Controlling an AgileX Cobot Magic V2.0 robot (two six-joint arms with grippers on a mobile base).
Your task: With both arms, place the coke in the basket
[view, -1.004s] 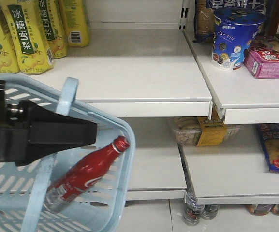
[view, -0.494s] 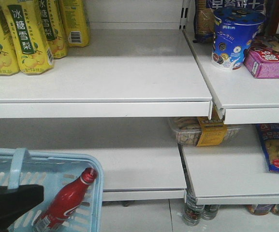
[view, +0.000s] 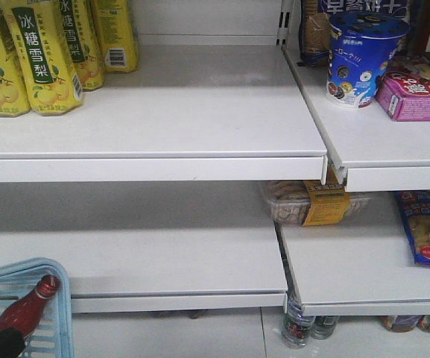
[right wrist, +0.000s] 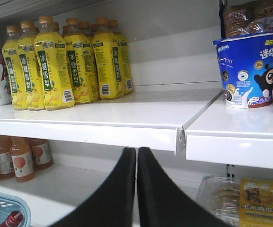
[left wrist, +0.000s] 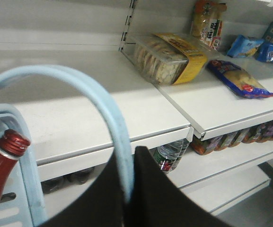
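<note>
Front view: we note the basket (view: 54,298) at the lower left corner, only its right end in frame, in front of the lower shelf (view: 185,257). The coke (view: 22,309) lies tilted inside it, red cap up and to the right, near the basket's rim. Yellow bottles (view: 36,52) stand on the upper shelf (view: 200,112) at left; a blue cup (view: 360,56) and a pink box (view: 416,97) sit on the adjoining shelf at right. Left wrist view: we see the left gripper (left wrist: 129,198) with its black jaws closed on the basket's handle (left wrist: 98,101), the pale blue strip passing between them. The coke's cap and neck show at the left edge, against the basket wall. A clear cookie tray (left wrist: 167,59) rests on the shelf behind. Right wrist view: the right gripper (right wrist: 136,189) has its jaws pressed together, nothing between them. The basket corner and the coke's cap appear at bottom left.
</note>
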